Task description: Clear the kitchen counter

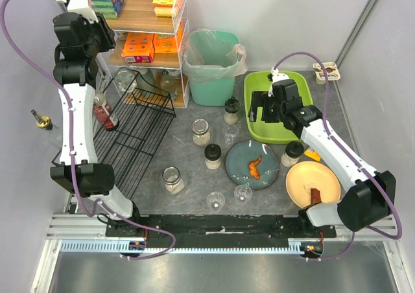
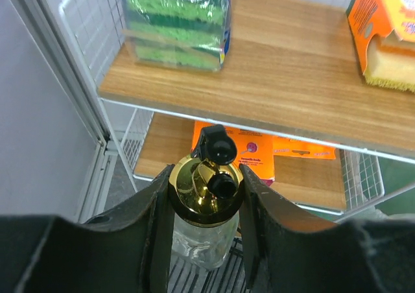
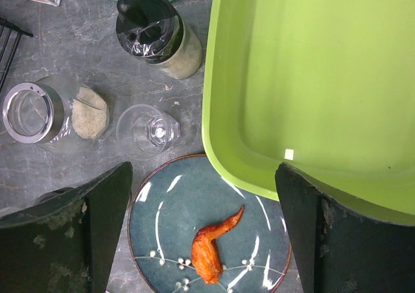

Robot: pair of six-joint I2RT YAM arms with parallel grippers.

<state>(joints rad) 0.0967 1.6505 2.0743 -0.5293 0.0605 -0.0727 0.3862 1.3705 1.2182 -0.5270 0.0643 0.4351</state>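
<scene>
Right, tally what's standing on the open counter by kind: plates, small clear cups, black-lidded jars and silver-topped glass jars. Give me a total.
Plates: 2 (blue plate, peach plate)
Small clear cups: 3
Black-lidded jars: 3
Silver-topped glass jars: 2
Total: 10

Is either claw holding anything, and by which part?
The left claw grips a bottle by its gold cap. The right claw is open and holds nothing.
</scene>
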